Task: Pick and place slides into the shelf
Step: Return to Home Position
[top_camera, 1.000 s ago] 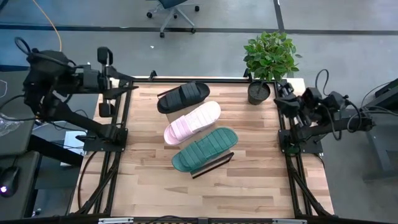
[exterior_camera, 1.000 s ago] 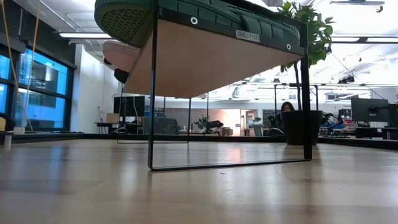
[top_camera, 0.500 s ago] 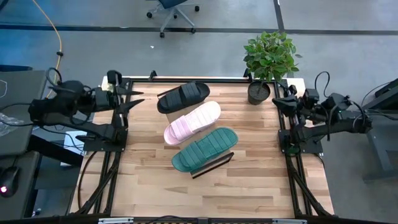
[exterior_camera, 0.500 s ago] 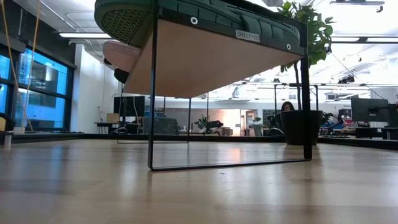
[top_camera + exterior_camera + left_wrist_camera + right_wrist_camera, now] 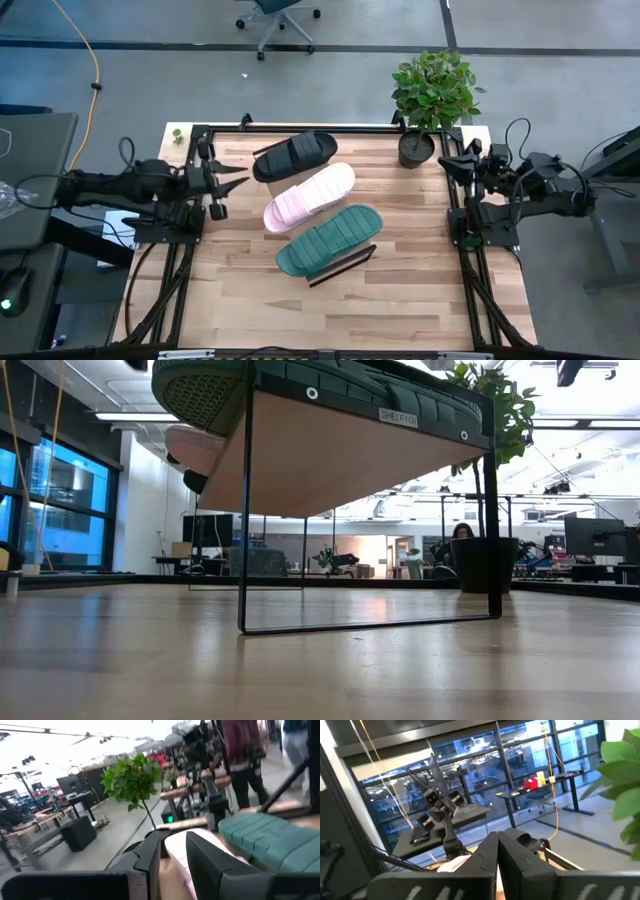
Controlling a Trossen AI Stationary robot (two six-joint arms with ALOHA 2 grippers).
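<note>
Butcher-block wood counter [image 5: 300, 310]: long light-wood shelf w/ thin dark rails [image 5: 340, 460] is set diagonally approx. mid-counter. Laid across it side by side: dark green ribbed slide [image 5: 329, 239], pale pink slide [image 5: 309, 197], black slide [image 5: 294, 156] nearest the far edge. Left end effector [image 5: 243, 178] is held at the left edge, fingers slightly spread; right end effector [image 5: 445, 163] at the right edge, pressed together.

- We read this as an open-plan robotics lab, not a home.
- Rolling office chair [image 5: 280, 14] on a bare grey floor, with a yellow cable [image 5: 95, 60] trailing across it.
- Desks with monitors [image 5: 205, 530] sit beyond the worktable [image 5: 400, 290] (a person [image 5: 462, 532] sits back there).
- Glass partition walls [image 5: 470, 765], strip ceiling lights [image 5: 130, 417].
- Black metal frame [image 5: 190, 240] edges the worktable.
</note>
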